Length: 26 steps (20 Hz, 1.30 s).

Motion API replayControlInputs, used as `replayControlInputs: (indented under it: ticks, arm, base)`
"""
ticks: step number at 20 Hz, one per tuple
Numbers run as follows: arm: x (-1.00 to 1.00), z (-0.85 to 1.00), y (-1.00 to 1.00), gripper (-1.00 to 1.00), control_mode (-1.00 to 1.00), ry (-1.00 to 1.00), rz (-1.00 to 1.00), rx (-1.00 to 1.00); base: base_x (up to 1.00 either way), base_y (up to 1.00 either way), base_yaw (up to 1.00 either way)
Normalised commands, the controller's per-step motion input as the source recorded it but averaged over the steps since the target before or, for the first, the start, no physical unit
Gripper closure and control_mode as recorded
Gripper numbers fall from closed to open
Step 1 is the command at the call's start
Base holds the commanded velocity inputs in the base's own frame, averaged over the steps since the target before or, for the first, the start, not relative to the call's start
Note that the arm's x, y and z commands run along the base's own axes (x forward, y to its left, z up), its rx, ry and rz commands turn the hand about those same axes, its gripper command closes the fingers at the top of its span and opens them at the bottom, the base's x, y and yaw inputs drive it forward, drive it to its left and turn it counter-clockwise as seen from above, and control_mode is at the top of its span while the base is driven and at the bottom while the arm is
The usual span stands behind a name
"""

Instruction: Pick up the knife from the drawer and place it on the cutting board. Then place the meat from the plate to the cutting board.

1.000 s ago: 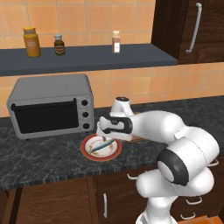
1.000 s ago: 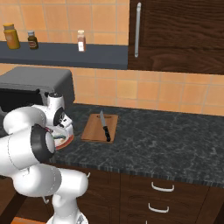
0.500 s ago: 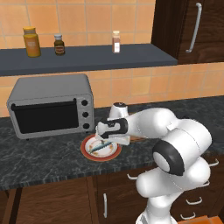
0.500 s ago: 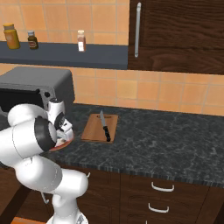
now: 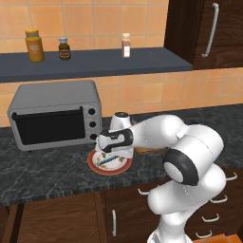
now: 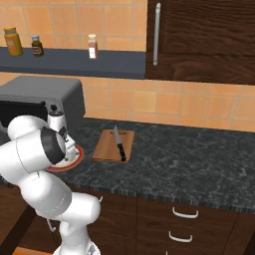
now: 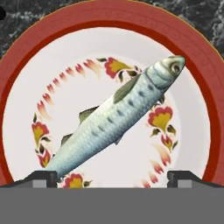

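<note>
With the knife (image 6: 118, 145) already on the cutting board (image 6: 113, 146), the spread claw (image 7: 112, 178) hovers over the fish (image 7: 114, 120) lying 7-to-1 o'clock on the plate (image 7: 199, 78); next it should descend and pinch

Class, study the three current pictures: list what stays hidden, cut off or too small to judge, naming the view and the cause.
- Fish tail: hand view, the meat runs behind a claw tip at the bottom edge.
- Plate: right base view, mostly behind the arm.
- Claw: left base view, fingers too small to judge.
- Shelf jar labels: too small.
</note>
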Motion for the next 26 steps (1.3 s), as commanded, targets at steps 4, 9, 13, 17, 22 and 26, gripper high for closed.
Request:
replayControlInputs:
  ticks: [4,9,13,17,22,26]
  arm:
    - [0.26,0.0,0.11,-1.0,-1.0,0.0,-0.03,-0.02]
    - [0.24,-0.02,0.07,-1.0,-1.0,0.0,-0.04,-0.02]
    - [0.08,-0.22,0.02,-1.0,-1.0,0.02,-0.04,0.0]
    - [0.0,-0.17,0.0,-1.0,-1.0,0.03,-0.05,0.0]
    - [0.0,-0.14,0.0,-1.0,-1.0,0.05,-0.05,0.0]
    - [0.0,-0.27,0.0,-1.0,-1.0,0.1,-0.07,-0.01]
  base:
    - [0.0,0.0,0.0]
    - [0.0,0.0,0.0]
    - [0.0,0.0,0.0]
    - [0.0,0.0,0.0]
    - [0.0,0.0,0.0]
    - [0.0,0.0,0.0]
